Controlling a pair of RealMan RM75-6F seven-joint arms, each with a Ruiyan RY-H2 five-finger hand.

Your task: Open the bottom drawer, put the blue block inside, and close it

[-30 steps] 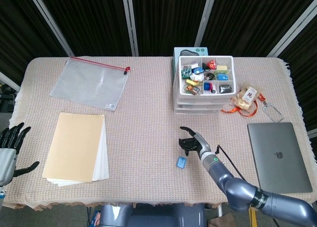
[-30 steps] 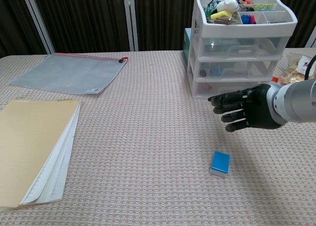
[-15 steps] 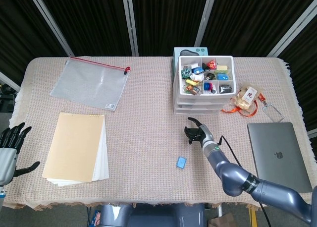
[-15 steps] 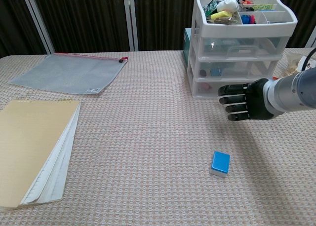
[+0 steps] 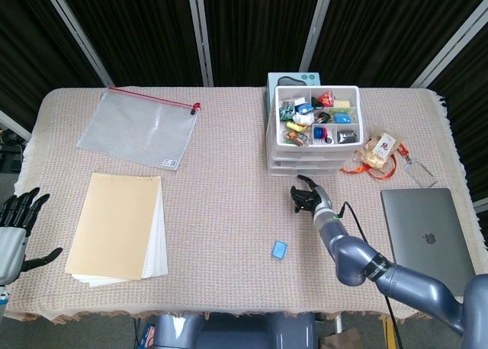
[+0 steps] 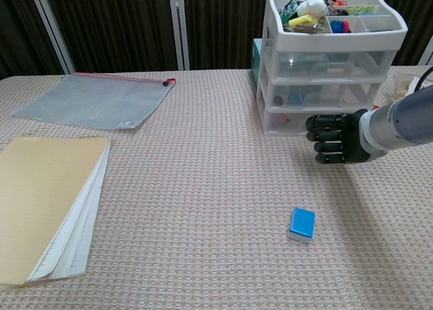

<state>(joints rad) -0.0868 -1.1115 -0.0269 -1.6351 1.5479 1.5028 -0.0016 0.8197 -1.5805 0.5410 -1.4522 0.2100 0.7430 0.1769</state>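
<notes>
A small blue block [image 5: 280,249] [image 6: 302,223] lies flat on the woven cloth, in front of the drawer unit. The white three-drawer unit [image 5: 313,136] [image 6: 330,66] stands at the back right, its open top tray full of small items. All its drawers look pushed in, the bottom drawer [image 6: 304,119] among them. My right hand [image 5: 307,196] [image 6: 336,139] hovers just in front of that bottom drawer, fingers curled in, holding nothing. My left hand [image 5: 17,225] hangs off the table's left edge, fingers spread and empty.
A tan notepad [image 5: 118,227] lies front left and a clear zip pouch [image 5: 139,129] back left. A closed grey laptop [image 5: 429,241] sits at the right, with a snack bag and lanyard [image 5: 379,154] beside the drawers. A teal box [image 5: 293,79] stands behind the unit.
My right hand has moved away from the blue block toward the bottom drawer front, and its fingers have curled in. The block and the left hand have not moved.
</notes>
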